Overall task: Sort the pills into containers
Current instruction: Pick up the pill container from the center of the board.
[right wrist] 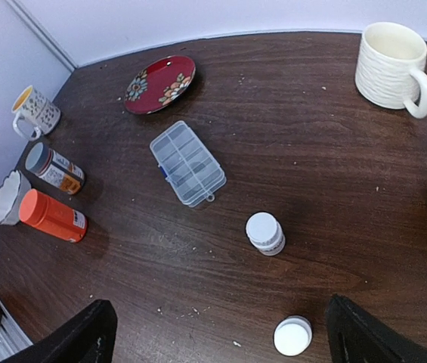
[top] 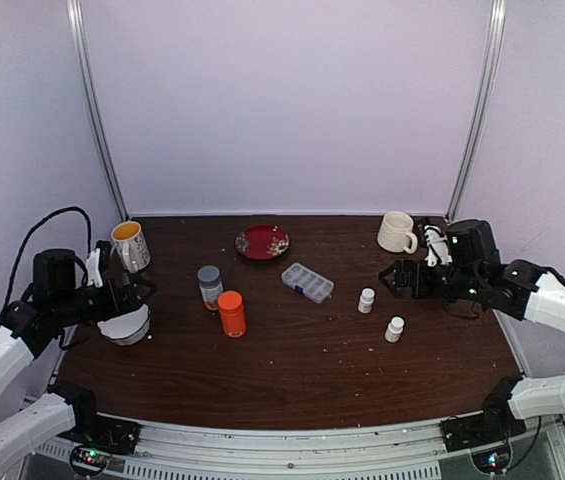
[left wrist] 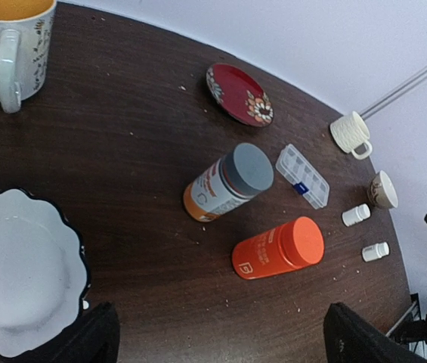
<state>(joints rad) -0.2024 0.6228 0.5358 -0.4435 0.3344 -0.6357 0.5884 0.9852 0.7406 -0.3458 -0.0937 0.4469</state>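
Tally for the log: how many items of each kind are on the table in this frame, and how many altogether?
Mugs: 2 (patterned mug, cream ribbed mug)
Bowls: 2 (scalloped white bowl, small bowl)
Plates: 1 (red plate)
Bottles: 4 (grey-capped bottle, orange bottle, two small white bottles)
Organiser boxes: 1 (clear organiser box)
Total: 10

The worktop is dark brown with wood grain; on it are a red plate with a floral pattern and a clear, colourless organiser box. One bottle is orange all over, another has a grey cap and a white-and-orange label, and two small bottles are white. A ribbed mug is cream, a white mug has small dark floral sprigs and a yellow inside, and the scalloped bowl is white with a dark rim.
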